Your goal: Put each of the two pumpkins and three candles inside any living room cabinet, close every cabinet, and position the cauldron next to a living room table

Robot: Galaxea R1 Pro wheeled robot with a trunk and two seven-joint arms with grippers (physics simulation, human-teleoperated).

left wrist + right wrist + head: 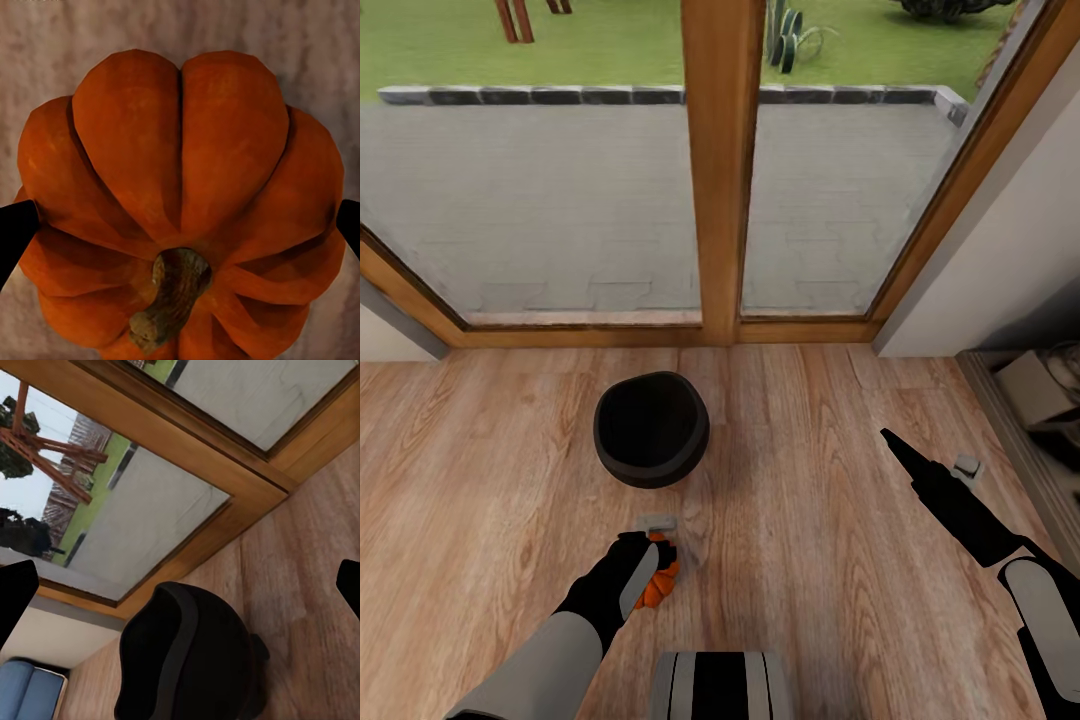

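On the wooden floor just ahead of my base, I have the left tool down over a pumpkin, whose orange ribs peek out beside the black wrist in the head view. From the left wrist camera the pumpkin sits squarely between the two dark fingertips, one at each flank, with its curled brown stem facing the lens and the pale floor behind it. The tips look to be right at the skin on both sides, so I read the left tool as pinching the pumpkin, though I cannot see whether it is lifted clear of the boards.

Beyond it, near the glass door's wooden frame, stands the cauldron, a round black pot with its mouth up, apart from the pumpkin and a little farther from me. The right wrist camera sees the same cauldron on the floor beside the door sill.

My right arm reaches forward on the right side, its tool held over bare planks, well apart from the cauldron. In the right wrist view its fingertips sit at opposite edges with a wide gap between them, so that tool is spread and carries nothing. A low shelf unit stands against the wall at far right.
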